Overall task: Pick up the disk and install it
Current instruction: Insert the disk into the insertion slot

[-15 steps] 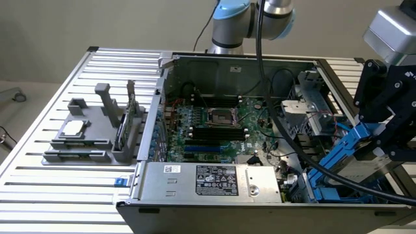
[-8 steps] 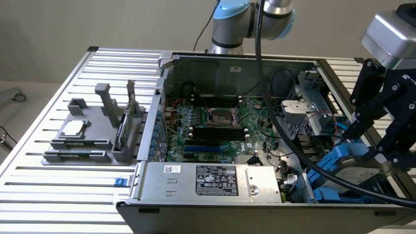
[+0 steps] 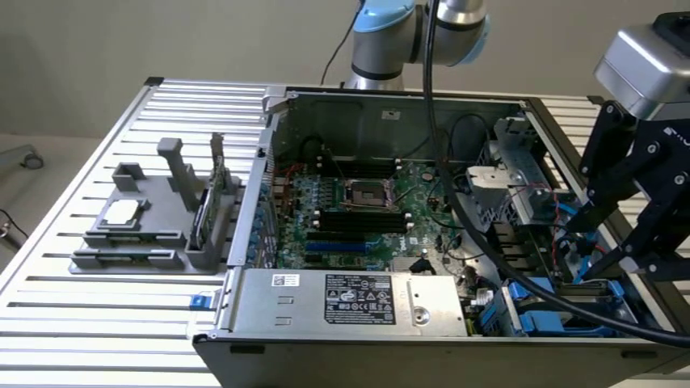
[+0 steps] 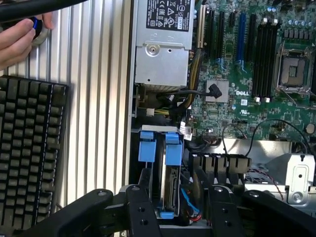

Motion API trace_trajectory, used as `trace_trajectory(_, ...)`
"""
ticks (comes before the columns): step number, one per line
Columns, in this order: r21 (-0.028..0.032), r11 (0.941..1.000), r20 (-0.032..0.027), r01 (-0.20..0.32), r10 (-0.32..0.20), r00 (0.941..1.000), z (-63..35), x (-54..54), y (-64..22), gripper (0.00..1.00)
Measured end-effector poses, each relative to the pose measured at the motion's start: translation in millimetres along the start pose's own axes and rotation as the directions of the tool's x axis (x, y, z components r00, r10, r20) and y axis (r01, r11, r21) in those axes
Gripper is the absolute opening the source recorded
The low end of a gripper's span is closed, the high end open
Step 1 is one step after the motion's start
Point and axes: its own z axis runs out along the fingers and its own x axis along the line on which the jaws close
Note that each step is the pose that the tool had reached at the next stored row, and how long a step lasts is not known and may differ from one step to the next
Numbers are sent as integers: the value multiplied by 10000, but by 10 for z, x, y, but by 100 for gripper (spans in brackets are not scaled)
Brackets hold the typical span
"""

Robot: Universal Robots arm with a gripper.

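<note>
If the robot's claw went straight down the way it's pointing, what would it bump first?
Probably the disk in its blue carrier, sitting right under the open gripper. How far down it is, is hard to judge.

Your exterior camera stands high on the side of the open computer case (image 3: pixel 389 109) opposite to the arm (image 3: pixel 377 40) and looks down at a slant, far enough to take in the slatted table (image 3: pixel 97 323) around it. Your wrist camera sits just behind the gripper (image 4: pixel 177 186) and looks straight down into the case from near. Both views share the power-supply box (image 3: pixel 345 299), the motherboard (image 3: pixel 367 202) and the blue drive carriers (image 3: pixel 534 293).
</note>
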Motion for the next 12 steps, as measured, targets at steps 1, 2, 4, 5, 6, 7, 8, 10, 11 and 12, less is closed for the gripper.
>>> trace_trajectory(1, 0, 10000, 0, 0, 0, 10000, 3, 0, 0, 47)
trace_trajectory(2, 0, 10000, 0, 0, 0, 10000, 5, 0, 0, 47)
trace_trajectory(4, 0, 10000, -1, 0, 0, 10000, 8, 1, 0, 47)
trace_trajectory(5, 0, 10000, 2, 0, 0, 10000, 10, 1, 0, 47)
trace_trajectory(6, 0, 10000, 4, 0, 0, 10000, 14, 1, 0, 44)
trace_trajectory(7, 1, 10000, 7, 0, 0, 10000, 20, 1, 0, 38)
trace_trajectory(8, 1, 10000, 10, -1, 1, 10000, 28, 2, -1, 32)
trace_trajectory(10, 1, 10000, 22, 1, -1, 10000, 60, 4, -8, 26)
trace_trajectory(11, 1, 10000, 26, 1, -1, 10000, 76, 5, -13, 20)
trace_trajectory(12, 1, 10000, 31, 1, -1, 10000, 95, 6, -21, 20)
